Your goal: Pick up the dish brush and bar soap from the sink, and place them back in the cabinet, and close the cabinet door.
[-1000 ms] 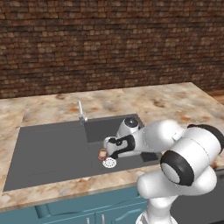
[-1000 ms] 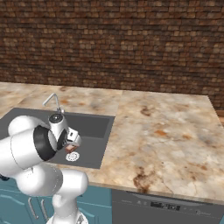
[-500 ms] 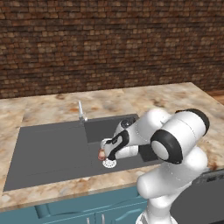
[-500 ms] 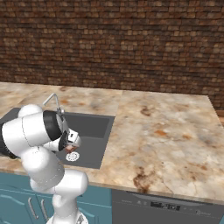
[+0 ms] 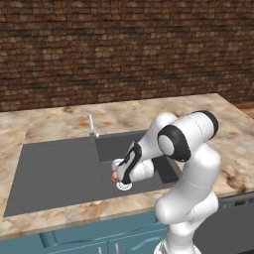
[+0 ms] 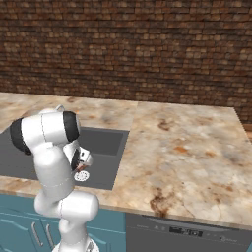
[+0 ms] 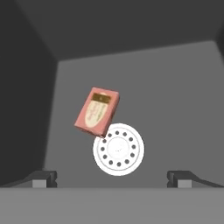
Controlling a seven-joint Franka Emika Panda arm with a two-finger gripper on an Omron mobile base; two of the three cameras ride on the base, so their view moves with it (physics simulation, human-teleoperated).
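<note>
We see a simulated kitchen with a dark brick wall behind a beige marbled worktop. Set into the worktop is the sink, a wide dark grey basin with a deeper section on its right side and a small silver faucet at its back edge. Teal cupboards sit below the worktop, with a dark appliance front to their right.

Our white arm bends down into the deeper section of the sink. From the hand view, our pincer points down at the sink floor with its two dark finger tips spread wide apart, and nothing is between them. It holds nothing.

Beyond the tips, the bar soap lies on the grey floor of the deeper section. It is a small reddish-pink block with a paler face turned up, set at a slant. One corner of it touches or overlaps the rim of the white perforated drain disc, which lies just beside it.

In the left base view, the soap shows as a small reddish patch next to the drain, just beside the hand.
</note>
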